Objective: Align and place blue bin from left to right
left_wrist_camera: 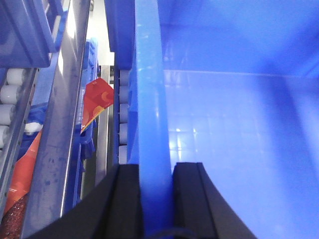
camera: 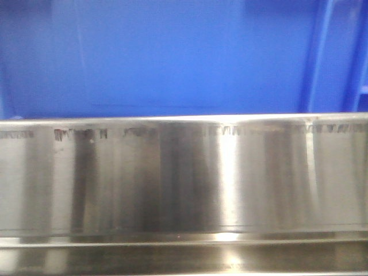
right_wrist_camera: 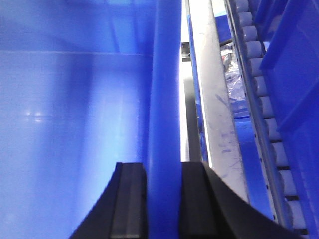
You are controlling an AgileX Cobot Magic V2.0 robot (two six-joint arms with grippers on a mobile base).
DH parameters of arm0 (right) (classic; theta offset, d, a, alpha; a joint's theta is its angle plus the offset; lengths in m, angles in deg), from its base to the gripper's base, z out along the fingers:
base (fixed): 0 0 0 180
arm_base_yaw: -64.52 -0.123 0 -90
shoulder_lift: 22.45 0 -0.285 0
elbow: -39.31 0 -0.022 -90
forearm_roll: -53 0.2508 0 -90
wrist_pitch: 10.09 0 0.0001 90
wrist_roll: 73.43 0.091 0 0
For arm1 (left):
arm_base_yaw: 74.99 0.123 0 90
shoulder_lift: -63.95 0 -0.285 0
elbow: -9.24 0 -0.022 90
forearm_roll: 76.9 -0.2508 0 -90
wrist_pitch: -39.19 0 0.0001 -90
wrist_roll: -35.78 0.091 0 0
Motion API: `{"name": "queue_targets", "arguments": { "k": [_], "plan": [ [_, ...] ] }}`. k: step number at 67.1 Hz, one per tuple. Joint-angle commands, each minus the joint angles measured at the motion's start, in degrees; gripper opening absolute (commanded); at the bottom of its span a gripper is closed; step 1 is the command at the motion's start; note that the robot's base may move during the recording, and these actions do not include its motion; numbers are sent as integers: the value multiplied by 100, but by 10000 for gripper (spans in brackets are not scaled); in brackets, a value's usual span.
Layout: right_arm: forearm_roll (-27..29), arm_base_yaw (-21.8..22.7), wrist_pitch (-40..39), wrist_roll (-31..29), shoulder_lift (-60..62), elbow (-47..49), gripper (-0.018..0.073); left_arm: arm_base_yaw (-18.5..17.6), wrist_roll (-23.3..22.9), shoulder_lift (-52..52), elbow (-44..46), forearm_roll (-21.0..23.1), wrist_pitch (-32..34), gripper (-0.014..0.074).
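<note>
Behind your steel rail (camera: 184,178) sits the blue bin (camera: 161,57); your left pincer (left_wrist_camera: 155,199) and right pincer (right_wrist_camera: 163,199) each clench its rim, white rollers (right_wrist_camera: 264,107) alongside.

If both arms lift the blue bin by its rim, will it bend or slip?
The blue bin looks empty inside, so probably light. Its thick rim and moulded wall suggest stiffness, with little bending. The glossy plastic may slip somewhat, though the left gripper and right gripper each straddle a rim.
</note>
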Motion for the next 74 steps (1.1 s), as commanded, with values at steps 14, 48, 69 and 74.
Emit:
{"name": "queue_targets", "arguments": {
  "k": [14, 48, 69, 74],
  "plan": [
    [338, -100, -947, -62, -52, 107, -64, -120, 61, -2, 106, 278, 387, 143],
    [172, -100, -834, 40, -52, 107, -9, -120, 61, -2, 106, 128, 387, 437],
    [115, -100, -770, 40, -52, 107, 455, -120, 61, 43, 119, 17, 387, 437],
    [115, -100, -758, 40, -30, 130, 454, -120, 61, 55, 158, -38, 379, 437]
  ]
}}
